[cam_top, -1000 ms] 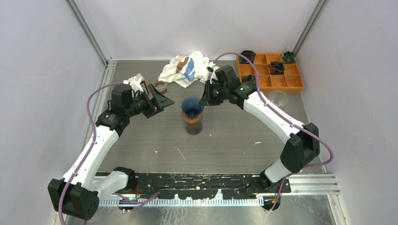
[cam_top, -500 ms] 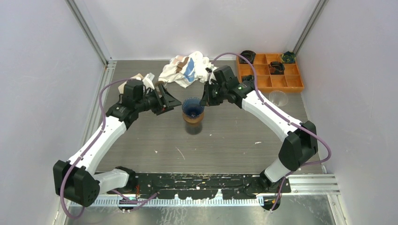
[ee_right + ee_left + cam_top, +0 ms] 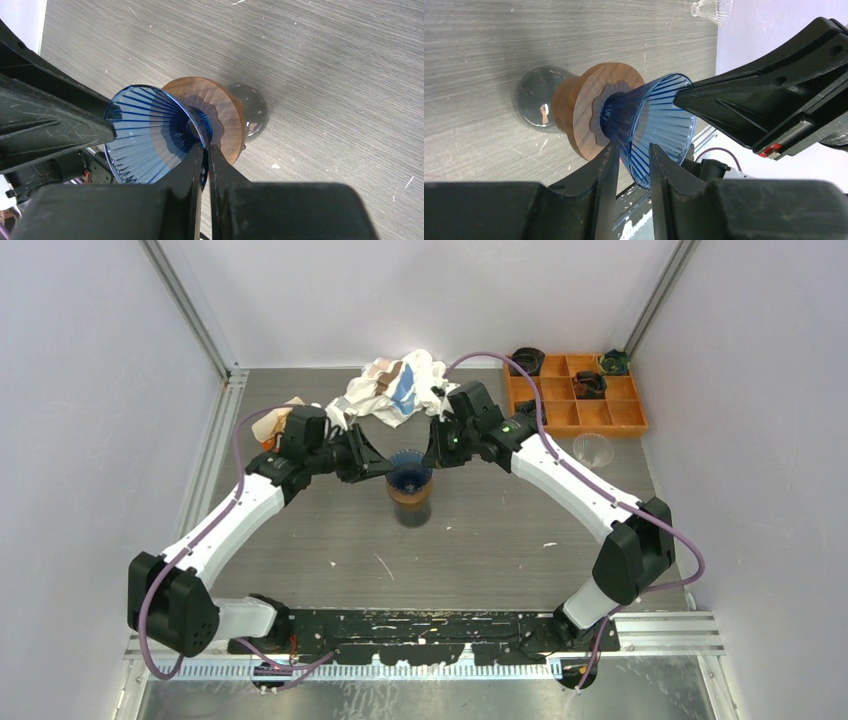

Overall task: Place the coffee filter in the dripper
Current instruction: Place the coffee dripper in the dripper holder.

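Dripper [image 3: 145, 132] — wall in right gripper [image 3: 206, 148]

Around the dripper [image 3: 410, 472] I'm boxed in: the left gripper [image 3: 384, 469] crowds its left rim, the right gripper [image 3: 431, 456] its right, and a crumpled cloth [image 3: 395, 388] lies behind. Only the table [image 3: 480, 540] in front gives passage.
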